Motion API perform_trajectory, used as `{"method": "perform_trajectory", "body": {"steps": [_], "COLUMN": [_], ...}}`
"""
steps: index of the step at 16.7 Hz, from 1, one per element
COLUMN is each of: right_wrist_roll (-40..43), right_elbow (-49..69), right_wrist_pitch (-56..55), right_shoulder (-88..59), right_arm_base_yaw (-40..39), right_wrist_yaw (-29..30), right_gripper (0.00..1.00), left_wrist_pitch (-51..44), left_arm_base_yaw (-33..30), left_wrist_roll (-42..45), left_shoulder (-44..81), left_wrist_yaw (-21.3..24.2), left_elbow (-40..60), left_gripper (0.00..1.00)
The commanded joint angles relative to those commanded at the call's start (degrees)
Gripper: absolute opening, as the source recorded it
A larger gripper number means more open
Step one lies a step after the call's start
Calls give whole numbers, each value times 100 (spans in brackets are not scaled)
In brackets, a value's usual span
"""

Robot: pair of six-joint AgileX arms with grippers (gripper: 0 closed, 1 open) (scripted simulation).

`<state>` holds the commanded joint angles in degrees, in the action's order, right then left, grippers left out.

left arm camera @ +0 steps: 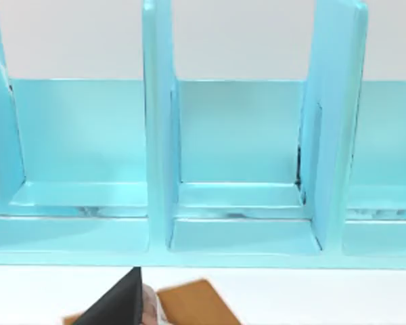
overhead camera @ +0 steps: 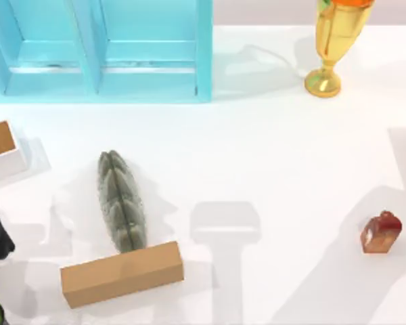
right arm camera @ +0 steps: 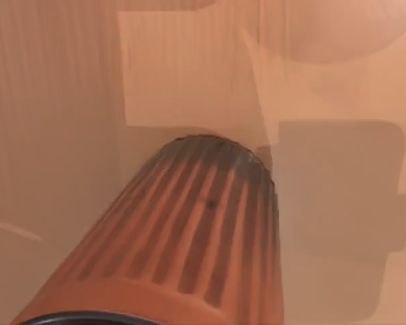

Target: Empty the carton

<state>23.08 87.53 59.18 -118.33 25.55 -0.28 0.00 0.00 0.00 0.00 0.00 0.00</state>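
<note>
while upright: 1 carton (overhead camera: 381,232) | 1 trophy (overhead camera: 333,42)

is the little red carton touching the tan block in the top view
No, the carton sits alone near the table's right edge, while the tan block lies far off toward the left, against the grey-green ridged object.

Trophy (overhead camera: 335,40) top cut off; white box (overhead camera: 3,147) cropped at left edge.

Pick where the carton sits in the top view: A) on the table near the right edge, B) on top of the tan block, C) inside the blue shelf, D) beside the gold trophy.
A: the carton stands alone on the white table near the right edge, well apart from the trophy.
</note>
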Motion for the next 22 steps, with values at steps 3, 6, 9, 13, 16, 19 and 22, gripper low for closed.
{"method": "perform_trajectory", "body": {"steps": [3,6,9,13,16,19,22], "right_wrist_roll": [0,0,0,0,0,-7,-5], "right_elbow": [0,0,0,0,0,16,416], "right_wrist_pitch": [0,0,0,0,0,17,415], "right_shoulder": [0,0,0,0,0,4,7], "right_arm_base_yaw": [0,0,0,0,0,3,19], "right_wrist_yaw": [0,0,0,0,0,-4,-19], "right_gripper": [47,25,2,0,0,0,0], "left_wrist_pitch": [0,0,0,0,0,0,0], "left_arm_base_yaw": [0,0,0,0,0,0,0], "left_wrist_roll": [0,0,0,0,0,0,0], "left_shoulder": [0,0,0,0,0,0,0], "left_wrist_yaw": [0,0,0,0,0,0,0], "left_elbow": [0,0,0,0,0,0,0], "left_gripper": [100,100,100,100,100,100,100]}}
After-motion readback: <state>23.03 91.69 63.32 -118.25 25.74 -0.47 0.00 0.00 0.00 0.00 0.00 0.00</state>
